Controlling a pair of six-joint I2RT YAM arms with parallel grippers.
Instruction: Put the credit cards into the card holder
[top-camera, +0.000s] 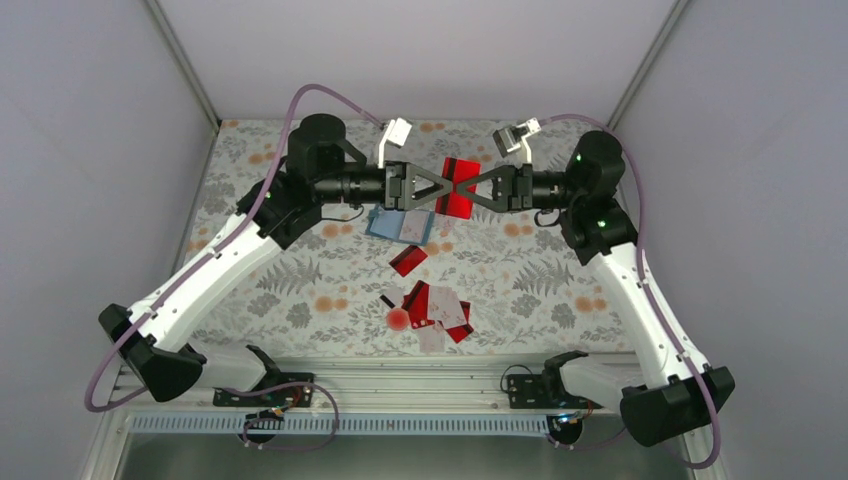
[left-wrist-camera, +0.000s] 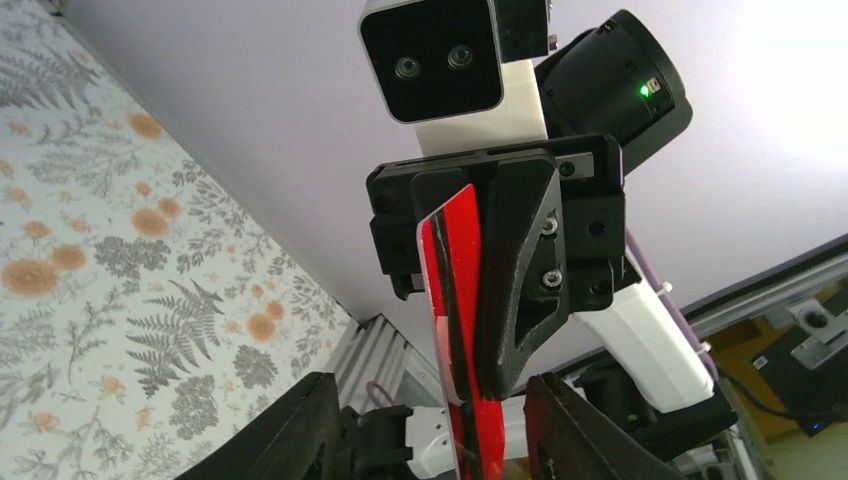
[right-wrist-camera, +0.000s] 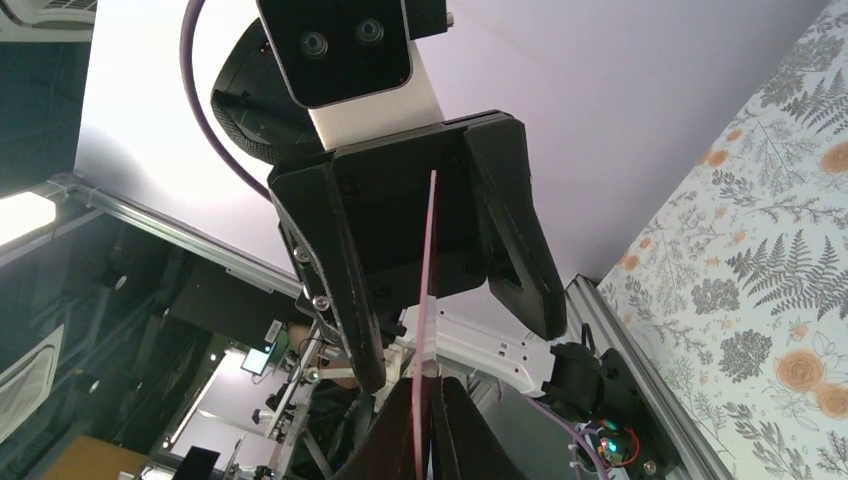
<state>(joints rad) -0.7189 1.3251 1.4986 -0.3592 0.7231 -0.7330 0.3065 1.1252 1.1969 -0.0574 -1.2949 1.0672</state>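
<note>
Midair, the right gripper (top-camera: 468, 188) clamped a thin red plastic card (top-camera: 462, 205) edge-on; its free end lay between the parted jaws of the left gripper (top-camera: 443, 188).

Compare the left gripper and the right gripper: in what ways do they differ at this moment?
The right gripper is shut on the red card, pinching its edge; the left gripper is open, its fingers either side of that card, not touching it. The right gripper reaches in from the right, the left gripper from the left. Both are raised above the table, tip to tip.
</note>
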